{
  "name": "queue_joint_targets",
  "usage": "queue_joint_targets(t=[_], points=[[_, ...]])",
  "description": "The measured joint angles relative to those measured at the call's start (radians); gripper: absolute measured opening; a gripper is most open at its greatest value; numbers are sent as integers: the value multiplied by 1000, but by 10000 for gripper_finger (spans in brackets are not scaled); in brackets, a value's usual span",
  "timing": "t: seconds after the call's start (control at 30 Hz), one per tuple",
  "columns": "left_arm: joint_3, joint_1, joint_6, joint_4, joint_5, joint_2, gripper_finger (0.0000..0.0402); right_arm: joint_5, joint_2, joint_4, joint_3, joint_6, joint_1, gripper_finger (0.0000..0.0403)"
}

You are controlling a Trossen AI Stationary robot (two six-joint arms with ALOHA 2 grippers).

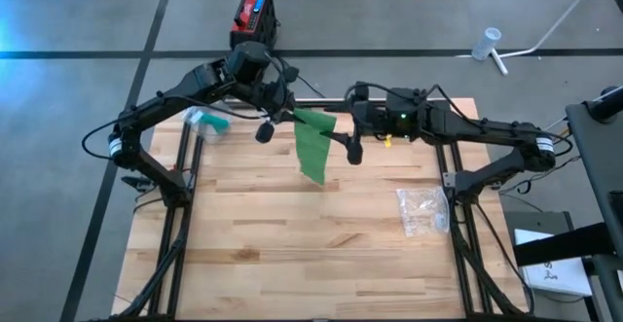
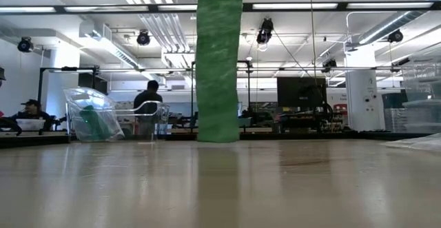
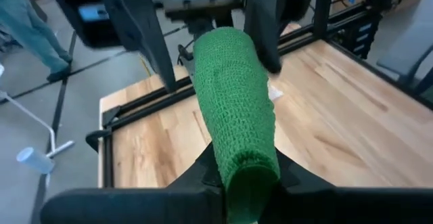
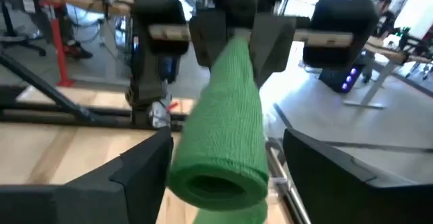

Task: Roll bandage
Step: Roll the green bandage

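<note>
Bandage (image 1: 311, 143) hangs pinched in left gripper (image 1: 288, 116), right gripper (image 1: 343, 137) spread beside; plastic bag (image 1: 422, 211) well apart.

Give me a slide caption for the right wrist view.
Right end effector open around the green bandage, held by the left end effector.

Green bandage (image 1: 313, 143) of rough woven cloth, smooth wooden table (image 1: 311, 254), clear crinkled plastic bag (image 1: 422, 211)

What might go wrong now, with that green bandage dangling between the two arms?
Only the left gripper pinches the green bandage; the right gripper has its jaws open around the rolled end, so the roll may loosen or unwind. The hanging strip reaches down to the table and might drag or snag.
</note>
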Motion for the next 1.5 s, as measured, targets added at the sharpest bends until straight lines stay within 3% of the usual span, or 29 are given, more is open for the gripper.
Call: queue_joint_targets(t=[0.23, 0.37, 0.53, 0.77, 0.93, 1.03, 1.2, 1.5], points=[[0, 0, -42, -1, 0, 0, 26, 29, 15, 24, 3, -60, 1, 205], [0, 1, -65, 0, -11, 0, 32, 54, 16, 37, 3, -87, 1, 133], [0, 1, -85, 9, -35, -6, 76, 62, 16, 43, 3, -123, 1, 26], [0, 8, -85, -2, -20, -24, 140, 56, -21, 65, 2, -104, 1, 28], [-30, 7, -131, 76, -40, -23, 152, 40, -35, 72, 3, -93, 0, 24], [-80, 7, -189, 195, -59, -26, 124, 25, -34, 71, 3, -77, 0, 24], [-163, 8, -221, 339, -64, -30, 17, 19, -35, 85, 3, -68, 2, 25], [-405, 14, -306, 769, -62, -56, 0, -46, -64, 136, 2, -37, 2, 25]])
